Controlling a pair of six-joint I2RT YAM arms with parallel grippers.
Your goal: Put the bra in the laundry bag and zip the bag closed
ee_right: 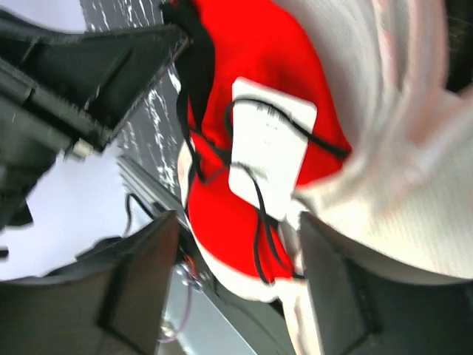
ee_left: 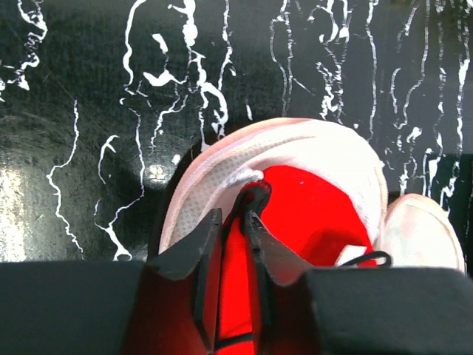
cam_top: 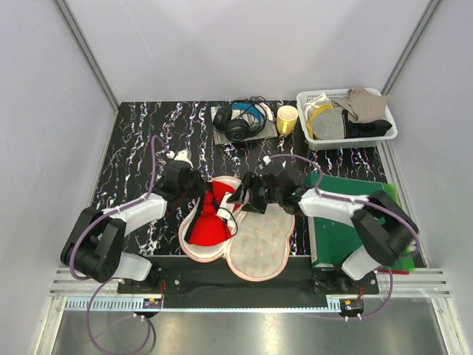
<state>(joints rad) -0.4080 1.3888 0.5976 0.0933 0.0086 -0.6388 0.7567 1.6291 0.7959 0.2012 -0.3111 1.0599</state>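
Note:
The peach-pink laundry bag [cam_top: 262,240] lies open near the table's front edge, with its printed flap spread to the right. The red bra [cam_top: 207,229] sits in the bag's left lobe. My left gripper [cam_top: 198,194] is at the bra's far edge. In the left wrist view the left gripper [ee_left: 233,214] is slightly open at the bra [ee_left: 318,214] where a black strap ends, inside the bag's pale rim [ee_left: 222,166]. My right gripper [cam_top: 238,198] hovers over the bag's middle. In the right wrist view the right gripper [ee_right: 238,222] is open above the bra [ee_right: 251,44] and its white label [ee_right: 270,148].
A white basket [cam_top: 307,96] with cloths stands at the back right. Headphones [cam_top: 240,118] and a yellow cup [cam_top: 287,118] are at the back centre. A green board [cam_top: 332,237] lies under the right arm.

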